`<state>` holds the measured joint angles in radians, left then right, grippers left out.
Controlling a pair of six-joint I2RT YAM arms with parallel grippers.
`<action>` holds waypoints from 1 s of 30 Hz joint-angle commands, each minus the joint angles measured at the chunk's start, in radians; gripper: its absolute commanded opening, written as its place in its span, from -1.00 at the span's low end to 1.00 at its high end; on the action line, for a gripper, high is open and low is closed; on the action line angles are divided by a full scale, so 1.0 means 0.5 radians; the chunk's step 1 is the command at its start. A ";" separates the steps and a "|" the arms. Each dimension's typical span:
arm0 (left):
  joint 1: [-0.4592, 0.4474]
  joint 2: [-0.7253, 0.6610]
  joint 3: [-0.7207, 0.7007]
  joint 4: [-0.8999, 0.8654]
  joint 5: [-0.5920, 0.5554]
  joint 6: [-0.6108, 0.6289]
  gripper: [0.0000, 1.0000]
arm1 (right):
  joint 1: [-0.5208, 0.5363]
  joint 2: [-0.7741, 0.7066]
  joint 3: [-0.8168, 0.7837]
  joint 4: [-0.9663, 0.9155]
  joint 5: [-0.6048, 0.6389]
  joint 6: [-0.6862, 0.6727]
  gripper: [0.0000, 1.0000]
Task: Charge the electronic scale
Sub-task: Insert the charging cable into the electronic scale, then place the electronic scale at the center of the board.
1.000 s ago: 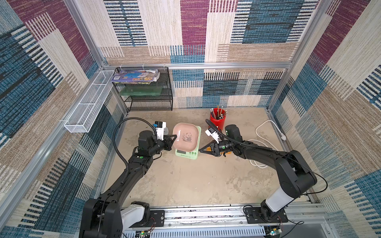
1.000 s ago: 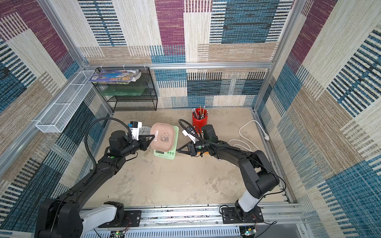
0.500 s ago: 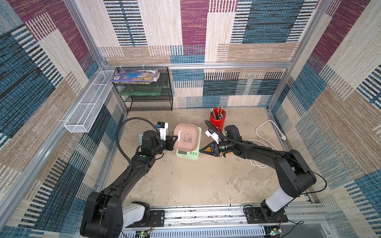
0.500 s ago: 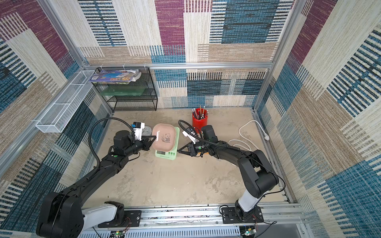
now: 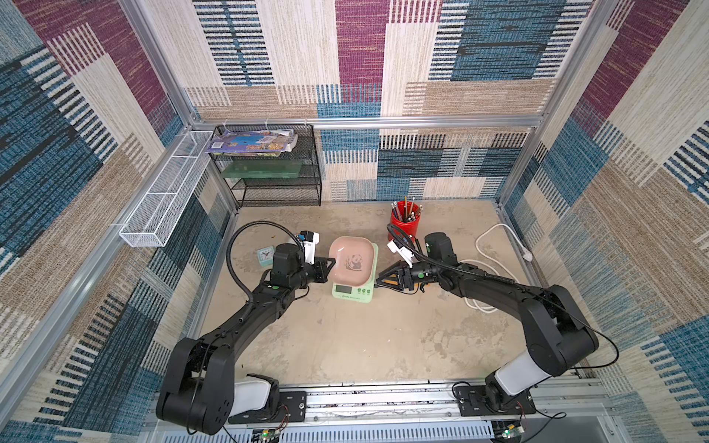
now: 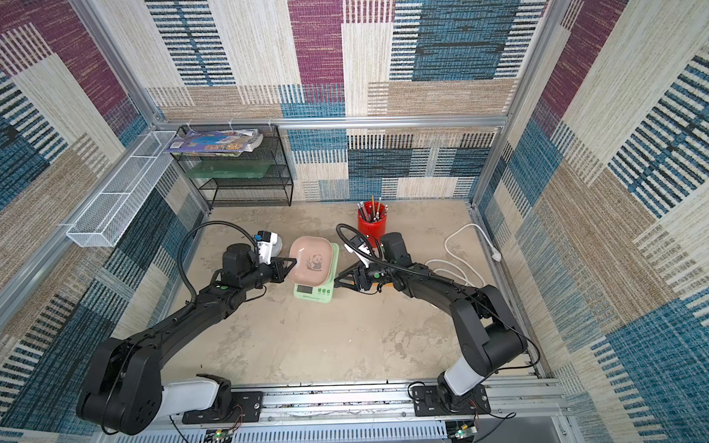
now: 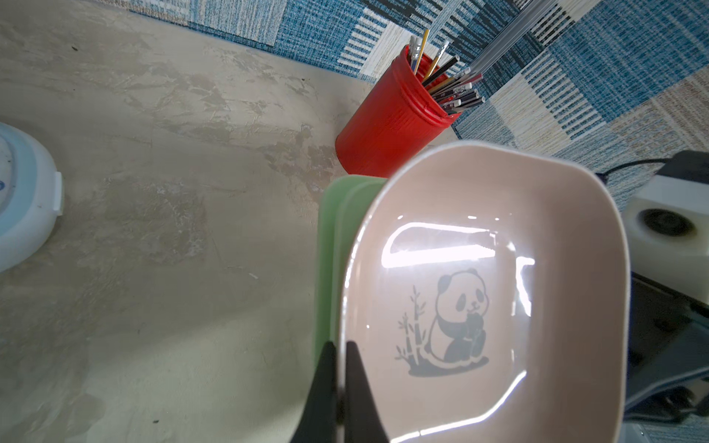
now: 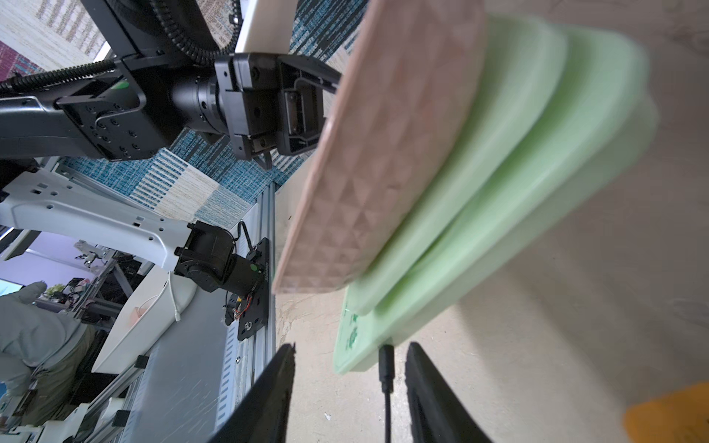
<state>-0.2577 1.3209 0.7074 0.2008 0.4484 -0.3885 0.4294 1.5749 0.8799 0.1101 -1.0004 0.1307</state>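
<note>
Scale: the scale is held up above mid-table between both arms, with its display end toward the robot's base.
Left end effector: the left end effector is pressed together on the rim of the pink tray. The tray tops the scale and overhangs toward that arm.
Right end effector: the right end effector is spread, with one jaw on either side of a black plug. Neither jaw appears to touch it.
Plug: it looks seated in the scale's right side, near the display corner. Its cable trails back between the jaws.
Key relation: the scale lies straight ahead of the right end effector, just beyond its tips. Its long axis runs from the base toward the back wall, crosswise to the cable's line.
Nearer arm: the right arm is nearer the port, while the left touches only the tray.
Next move, judged: the right arm would back straight out along the cable.
Risk: a jaw could snag the cable and tug the plug loose.
</note>
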 commanded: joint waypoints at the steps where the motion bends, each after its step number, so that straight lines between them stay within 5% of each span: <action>1: -0.009 0.037 0.050 -0.003 -0.048 -0.097 -1.00 | -0.018 -0.065 -0.029 0.054 0.134 -0.037 0.00; 12: -0.123 0.282 0.287 -0.385 -0.365 -0.246 -1.00 | -0.060 -0.407 -0.233 0.174 0.742 -0.017 -0.01; 30: -0.373 0.663 0.745 -1.000 -0.694 -0.330 -1.00 | -0.326 -0.740 -0.544 0.461 0.957 0.204 0.00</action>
<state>-0.4370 1.6379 1.0531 -0.2646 0.1291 -0.5194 0.2752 1.2217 0.6182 0.2745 -0.5457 0.2089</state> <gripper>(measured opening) 0.054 0.501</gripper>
